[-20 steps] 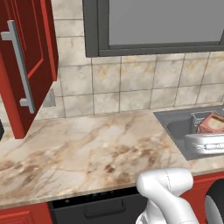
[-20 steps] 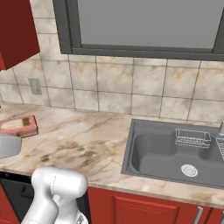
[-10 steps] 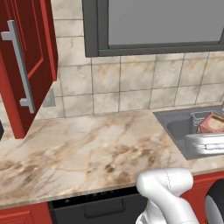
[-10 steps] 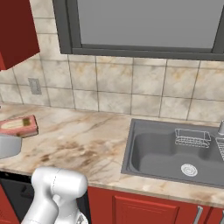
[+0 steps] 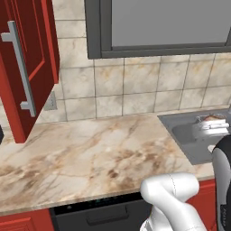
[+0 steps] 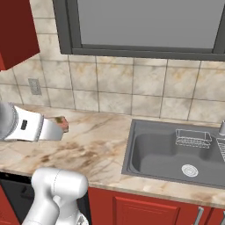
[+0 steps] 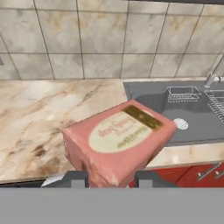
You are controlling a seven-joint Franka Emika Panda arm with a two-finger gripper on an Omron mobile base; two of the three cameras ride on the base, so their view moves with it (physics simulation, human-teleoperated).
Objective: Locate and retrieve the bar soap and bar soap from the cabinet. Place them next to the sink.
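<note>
Fingers: I have the gripper (image 7: pixel 107 178) clenched on the pink bar soap (image 7: pixel 119 142).
Change: it has swung nearer the sink (image 6: pixel 176 151) over the last second.
Soap: held above the counter (image 6: pixel 94 151).
Meaning: I judge set-down is close.

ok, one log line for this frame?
phase: carry | gripper: shut on soap | position: above counter, left of sink | cabinet door: open | soap not yet placed

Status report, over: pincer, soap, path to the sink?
Pincer shut on boxed bar soap. Soap aloft over marble counter. Sink ahead, nothing between.
</note>
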